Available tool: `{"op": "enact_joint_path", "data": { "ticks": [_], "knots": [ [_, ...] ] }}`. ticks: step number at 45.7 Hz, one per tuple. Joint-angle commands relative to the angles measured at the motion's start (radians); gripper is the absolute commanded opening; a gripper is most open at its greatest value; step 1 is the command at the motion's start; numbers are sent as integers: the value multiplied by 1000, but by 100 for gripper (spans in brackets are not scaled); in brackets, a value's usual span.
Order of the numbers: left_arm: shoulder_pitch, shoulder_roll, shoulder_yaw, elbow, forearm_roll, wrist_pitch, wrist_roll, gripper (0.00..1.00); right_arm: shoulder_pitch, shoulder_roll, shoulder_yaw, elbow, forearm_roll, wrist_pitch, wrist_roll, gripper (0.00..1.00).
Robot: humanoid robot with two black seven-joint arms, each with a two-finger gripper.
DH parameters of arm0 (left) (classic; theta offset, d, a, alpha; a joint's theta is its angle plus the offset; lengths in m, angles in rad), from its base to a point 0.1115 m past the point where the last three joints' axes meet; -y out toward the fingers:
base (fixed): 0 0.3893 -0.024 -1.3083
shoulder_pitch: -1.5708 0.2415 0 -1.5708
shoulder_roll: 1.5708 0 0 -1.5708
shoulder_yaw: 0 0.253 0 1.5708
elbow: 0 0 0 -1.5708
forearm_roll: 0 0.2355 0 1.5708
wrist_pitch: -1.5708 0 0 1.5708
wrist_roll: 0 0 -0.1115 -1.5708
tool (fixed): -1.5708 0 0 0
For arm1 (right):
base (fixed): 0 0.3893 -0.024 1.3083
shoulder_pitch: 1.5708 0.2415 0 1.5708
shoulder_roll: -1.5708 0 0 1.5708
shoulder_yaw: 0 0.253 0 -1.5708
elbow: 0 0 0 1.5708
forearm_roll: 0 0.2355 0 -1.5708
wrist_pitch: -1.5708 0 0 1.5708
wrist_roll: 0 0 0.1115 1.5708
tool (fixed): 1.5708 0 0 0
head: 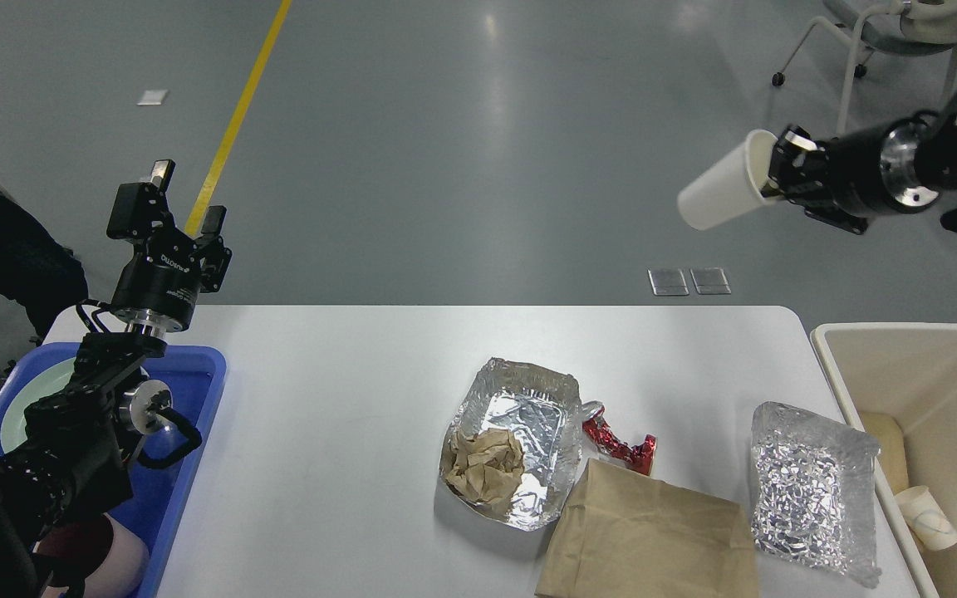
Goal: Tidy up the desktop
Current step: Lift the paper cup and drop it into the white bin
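The white desktop (345, 399) carries a foil tray (520, 448) with crumpled brown paper (485, 463) inside, a crushed red can (615, 442), a brown paper bag (653, 540) and a second foil piece (811, 490). High at the right, my right gripper (777, 166) is shut on the rim of a white paper cup (723, 193), held on its side in the air beyond the table's far right corner. My left gripper (169, 199) stands open and empty above the table's far left corner.
A blue tray (188, 465) holding a pale green plate (34, 399) sits at the left edge. A beige bin (927, 374) stands right of the table with a paper cup (927, 517) in it. A person sits far left; a wheeled chair (885, 50) stands far right.
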Motion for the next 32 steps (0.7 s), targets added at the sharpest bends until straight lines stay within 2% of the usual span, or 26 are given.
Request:
{"op": "enact_joint_path", "data": {
  "ticks": [1,13,17,21,22,23,24,26,27,28,29,32],
  "knots": [
    [0,0,0,0,0,0,0,96,-196,-44,5,-109,4,-106,0,0],
    [0,0,0,0,0,0,0,96,-572,-97,75,-262,4,-333,0,0],
    [0,0,0,0,0,0,0,96,-681,-94,121,-307,4,-378,0,0],
    [0,0,0,0,0,0,0,96,-773,-87,170,-353,3,-382,0,26],
    [0,0,0,0,0,0,0,96,-793,-85,186,-361,3,-382,0,37],
    [0,0,0,0,0,0,0,96,-821,-84,207,-371,3,-382,0,53],
    [0,0,0,0,0,0,0,96,-841,-81,222,-381,3,-382,0,62],
    [0,0,0,0,0,0,1,96,-873,-68,246,-399,3,-382,0,73],
    [0,0,0,0,0,1,0,96,-885,-62,252,-408,3,-382,2,82],
    [0,0,0,0,0,0,0,96,-895,-55,255,-419,3,-382,2,94],
    [0,0,0,0,0,0,0,96,-904,-50,258,-428,3,-382,2,100],
    [0,0,0,0,0,0,0,96,-916,-33,249,-437,3,-382,2,100]
  ]
}}
